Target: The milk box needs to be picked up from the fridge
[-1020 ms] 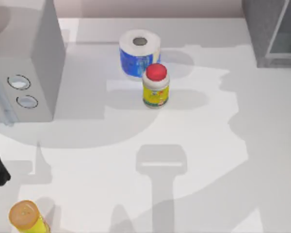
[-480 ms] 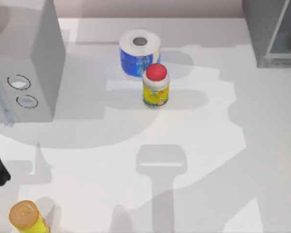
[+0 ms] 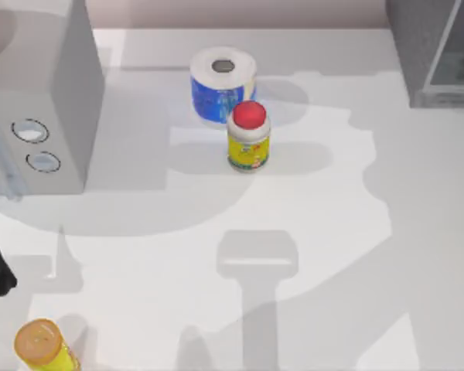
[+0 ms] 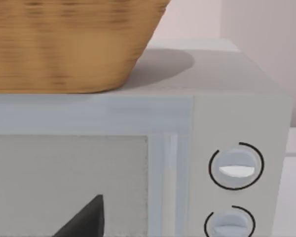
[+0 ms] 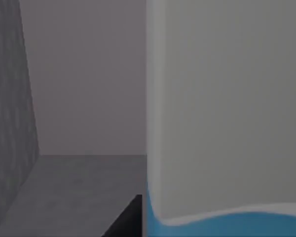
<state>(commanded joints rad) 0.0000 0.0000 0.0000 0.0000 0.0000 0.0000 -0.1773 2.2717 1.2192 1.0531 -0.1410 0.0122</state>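
2 arms, but only the right one is on the job. Its wrist view looks into the fridge (image 5: 84, 98), w/ the milk box (image 5: 222, 113) right up close beside a dark fingertip at the frame edge. Can't tell if the right pincer is wide, narrow or gripping yet. From above, the fridge (image 3: 433, 46) sits at the worktop's (image 3: 309, 201) far right corner.

Left arm idles at the left edge, facing the microwave (image 4: 138, 148) w/ a basket (image 4: 69, 44) on top; its pincer state also can't be read.

Risks, as I judge them: box is so near the camera that a skewed approach could shove it back or tip it inside the compartment. Closing off-centre may let it twist out. Pulling out too fast could knock it on the fridge wall or frame.
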